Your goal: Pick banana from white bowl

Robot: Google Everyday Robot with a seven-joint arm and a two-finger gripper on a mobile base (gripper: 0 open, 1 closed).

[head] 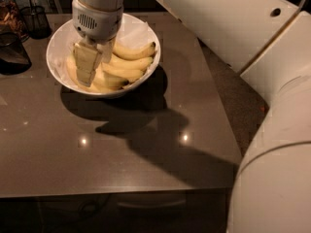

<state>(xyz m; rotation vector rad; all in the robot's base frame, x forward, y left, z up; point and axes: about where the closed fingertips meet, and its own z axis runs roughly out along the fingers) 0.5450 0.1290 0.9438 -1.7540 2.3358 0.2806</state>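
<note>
The white bowl [58, 52] stands at the back left of the brown table [112, 149]. It holds a bunch of yellow bananas [127, 62] on a white paper lining. My gripper [86, 74] hangs from the white arm down into the left half of the bowl, right over the bananas' left ends. Its pale fingers [87, 62] cover that part of the bunch. I cannot tell whether it touches a banana.
Dark glass jars [34, 16] and a dark container [12, 52] stand at the table's back left, beside the bowl. My large white arm [272, 106] fills the right side. The floor lies right of the table's edge.
</note>
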